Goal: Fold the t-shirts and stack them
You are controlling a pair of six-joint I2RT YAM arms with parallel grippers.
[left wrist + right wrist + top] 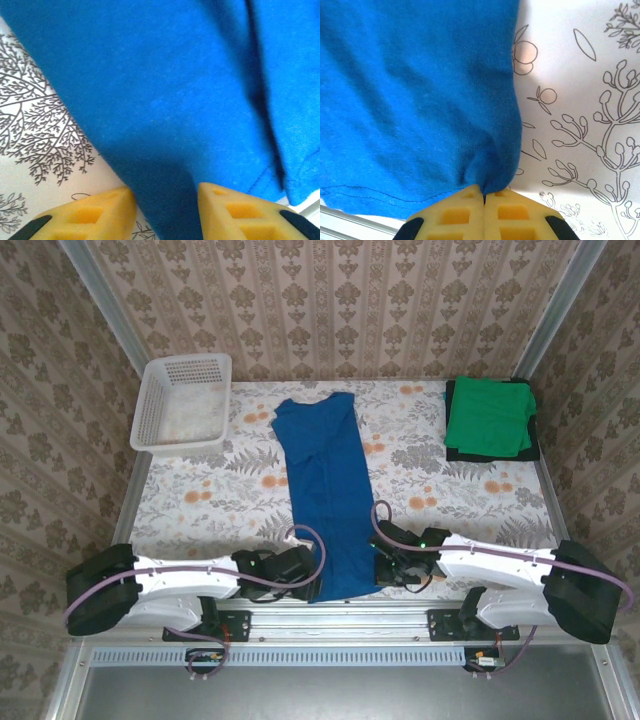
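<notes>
A blue tee (322, 480) is pinched at its near corner by the closed right gripper (484, 197); the left gripper (166, 205) is closing, fabric between its fingers.

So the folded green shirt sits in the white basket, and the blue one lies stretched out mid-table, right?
Not quite: the top view shows the green shirt on a dark shirt at the far right; the white basket stands far left. The blue shirt does lie mid-table.

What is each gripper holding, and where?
Right gripper: shut on the blue t-shirt, pinching its near right corner beside the hem. Left gripper: closing, straddling the shirt's near left edge, nothing clamped.
</notes>
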